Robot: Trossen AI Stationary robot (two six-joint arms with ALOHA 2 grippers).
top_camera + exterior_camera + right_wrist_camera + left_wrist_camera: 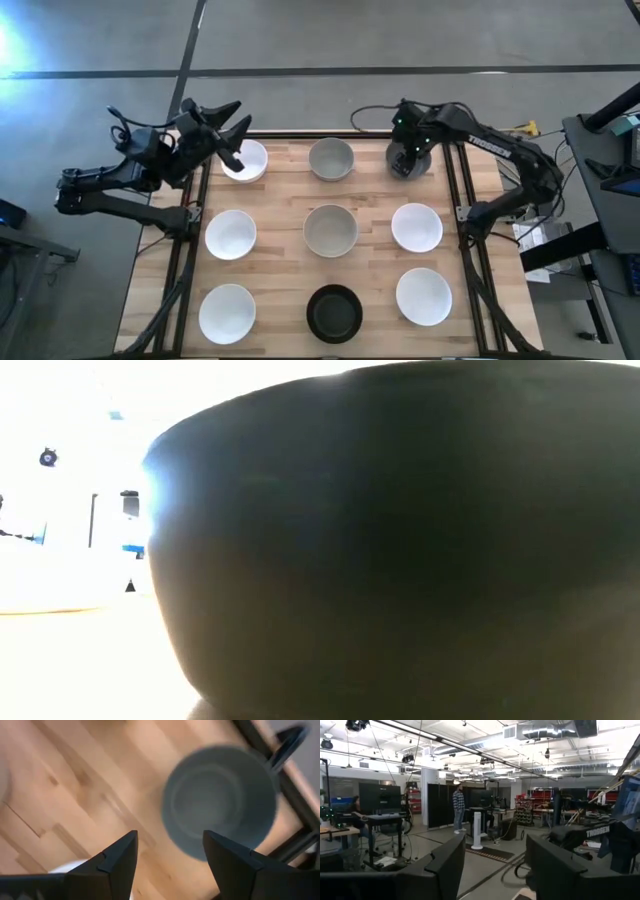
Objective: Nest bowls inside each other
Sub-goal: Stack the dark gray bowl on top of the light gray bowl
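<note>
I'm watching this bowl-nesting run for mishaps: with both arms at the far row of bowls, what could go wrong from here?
1. The right gripper hangs open above the dark grey bowl, which sits at the table's far right corner beside the frame rail; an off-centre descent could push it against the rail.
2. The left gripper is open but high up and pointing level; should it come down by the far-left white bowl at the table edge, a glancing touch might tip it off.

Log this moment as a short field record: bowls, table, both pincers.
bowls: nine round smooth bowls in a three-by-three grid, none nested
white bowls: five, e.g.
light grey bowls: two, back middle and centre
black bowl: front middle
dark grey bowl: back right corner
table: wooden top
left pincer: open, high up and pointing level
right pincer: open, over dark grey bowl
</note>
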